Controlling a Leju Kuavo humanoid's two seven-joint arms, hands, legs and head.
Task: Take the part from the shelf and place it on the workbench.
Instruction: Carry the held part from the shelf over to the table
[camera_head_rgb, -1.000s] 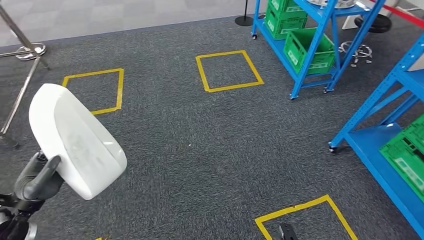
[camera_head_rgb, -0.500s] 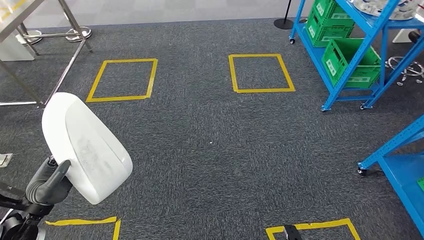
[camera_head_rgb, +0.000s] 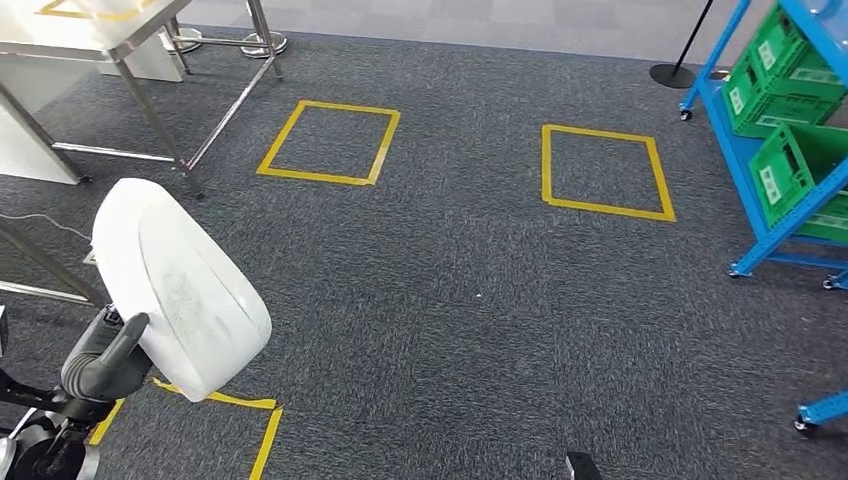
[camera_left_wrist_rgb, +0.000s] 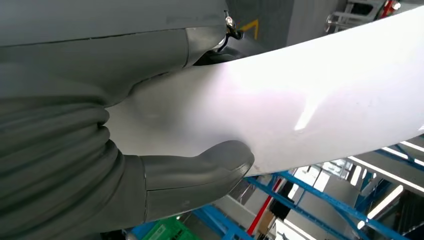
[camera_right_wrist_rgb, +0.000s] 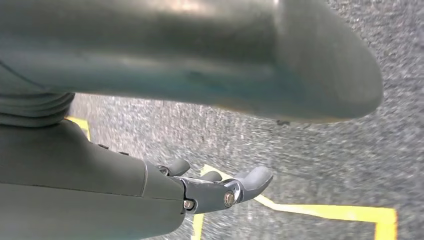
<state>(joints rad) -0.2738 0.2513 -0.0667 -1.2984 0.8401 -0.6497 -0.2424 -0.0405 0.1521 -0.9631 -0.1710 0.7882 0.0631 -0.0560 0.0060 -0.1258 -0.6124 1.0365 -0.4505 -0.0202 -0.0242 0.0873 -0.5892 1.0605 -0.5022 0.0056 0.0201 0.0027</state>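
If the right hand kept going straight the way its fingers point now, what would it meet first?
Likely only the floor. In its wrist view the right hand holds nothing, fingers apart, pointing out over the dark carpet towards a yellow tape line. Nothing stands between, though the blur leaves depth unclear.

Dark grey carpet floor (camera_head_rgb: 450, 300) marked with yellow tape squares: one (camera_head_rgb: 328, 143) at 11 o'clock, another (camera_head_rgb: 604, 171) at 1 o'clock, partial corner (camera_head_rgb: 255, 420) at 7 o'clock. Green crates (camera_head_rgb: 790, 165) stacked at 2 o'clock. Black stanchion base (camera_head_rgb: 672, 74) just beside them at 1 o'clock. White cable (camera_head_rgb: 40, 217) trails across carpet at 9 o'clock.
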